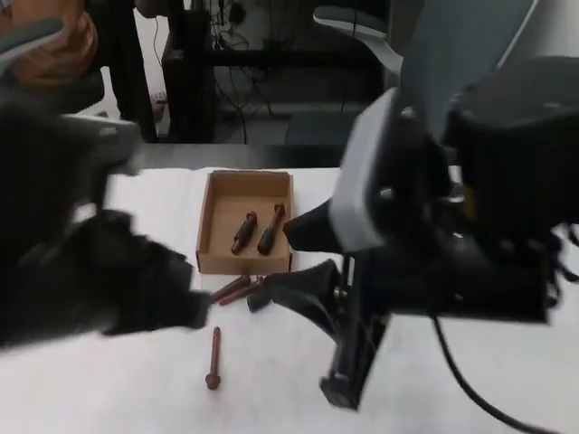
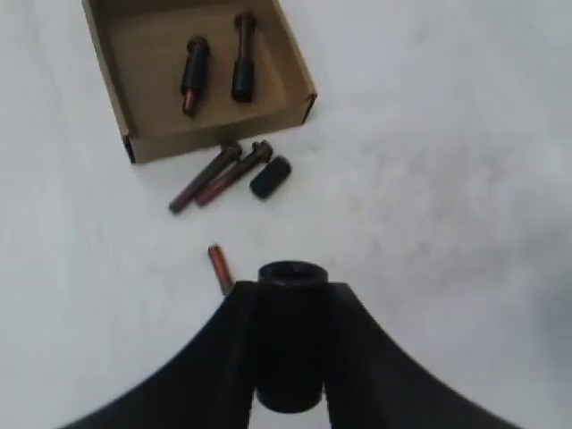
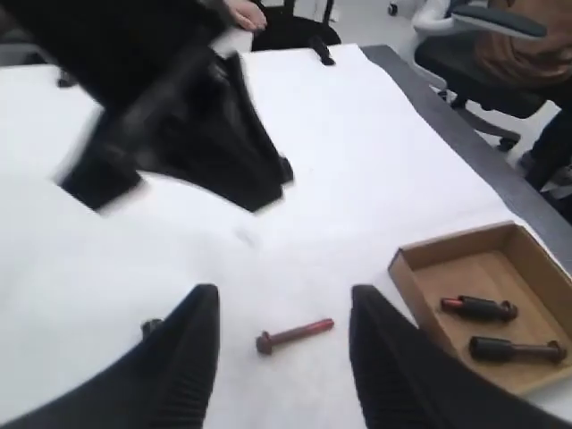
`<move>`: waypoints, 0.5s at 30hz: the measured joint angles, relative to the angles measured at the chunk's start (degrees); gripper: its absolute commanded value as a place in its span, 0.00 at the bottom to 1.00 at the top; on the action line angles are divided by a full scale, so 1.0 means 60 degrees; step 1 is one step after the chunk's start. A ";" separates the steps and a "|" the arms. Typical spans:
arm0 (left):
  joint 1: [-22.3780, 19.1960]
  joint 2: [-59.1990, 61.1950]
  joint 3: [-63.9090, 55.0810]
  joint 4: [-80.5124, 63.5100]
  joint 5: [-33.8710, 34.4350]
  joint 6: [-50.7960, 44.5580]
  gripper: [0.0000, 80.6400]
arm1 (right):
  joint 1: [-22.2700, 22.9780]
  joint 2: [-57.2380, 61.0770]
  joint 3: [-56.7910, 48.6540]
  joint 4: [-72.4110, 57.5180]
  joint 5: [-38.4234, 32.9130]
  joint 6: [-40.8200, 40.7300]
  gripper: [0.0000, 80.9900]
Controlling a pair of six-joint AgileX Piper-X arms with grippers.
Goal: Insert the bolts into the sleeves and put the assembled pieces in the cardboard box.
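Two bolts [image 2: 204, 180] side by side on the white bench [image 2: 429, 179], just in front of the cardboard box [image 2: 223, 131], heads toward its wall, with a spare sleeve [image 2: 270, 177] lying just beside them. A third bolt [image 3: 295, 334] flat on the bench, alone, farther from the box and nearer the arms. Inside the box, two assembled pieces [image 2: 195, 71] lying next to each other. Left gripper [image 2: 290, 295] raised over the bench, fingers closed on a black sleeve [image 2: 290, 357]. Right gripper [image 3: 284, 304] also off the bench, fingers spread wide, holding nothing.

a white cloth [image 1: 118, 380] covers the bench, an office chair [image 1: 353, 20] and cables [image 1: 240, 81] behind.
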 measured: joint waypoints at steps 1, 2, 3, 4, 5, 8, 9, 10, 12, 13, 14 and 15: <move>0.0000 -0.0561 0.0296 -0.0112 0.0005 -0.0060 0.02 | -0.0133 0.0223 -0.0076 0.0014 -0.0003 -0.0442 0.53; 0.0000 -0.1421 0.0693 -0.0289 0.0005 -0.0175 0.02 | -0.0248 0.0495 -0.0181 0.0017 -0.0029 -0.0983 0.53; 0.0000 -0.1975 0.0943 -0.0341 0.0005 -0.0244 0.02 | -0.0340 0.0759 -0.0287 0.0017 -0.0042 -0.1564 0.53; 0.0000 -0.2655 0.1228 -0.0382 0.0005 -0.0309 0.02 | -0.0399 0.1042 -0.0393 0.0017 -0.0041 -0.2184 0.53; 0.0000 -0.3462 0.1483 -0.0394 0.0005 -0.0374 0.02 | -0.0422 0.1333 -0.0479 0.0017 -0.0073 -0.2670 0.53; 0.0000 -0.5354 0.1978 -0.0367 0.0005 -0.0449 0.02 | -0.0391 0.2214 -0.0778 -0.0002 -0.0106 -0.4226 0.53; 0.0000 -0.5861 0.2065 -0.0344 -0.0017 -0.0447 0.02 | -0.0354 0.2532 -0.0868 -0.0002 -0.0044 -0.4764 0.53; 0.0000 -0.6425 0.2105 -0.0327 -0.0022 -0.0447 0.02 | -0.0304 0.2852 -0.0972 -0.0002 0.0108 -0.5283 0.53; 0.0000 -0.7320 0.2125 -0.0318 -0.0018 -0.0566 0.02 | -0.0159 0.3435 -0.1234 0.0032 0.0630 -0.6364 0.53; 0.0000 -0.7532 0.2125 -0.0318 -0.0043 -0.0664 0.02 | -0.0079 0.3749 -0.1397 0.0072 0.1001 -0.6887 0.53; 0.0000 -0.7673 0.2071 -0.0233 -0.0060 -0.0769 0.02 | -0.0004 0.4044 -0.1588 0.0164 0.1394 -0.7449 0.53; 0.0000 -0.7716 0.2001 -0.0013 -0.0057 -0.0898 0.02 | 0.0055 0.4362 -0.1745 0.0229 0.1755 -0.7847 0.53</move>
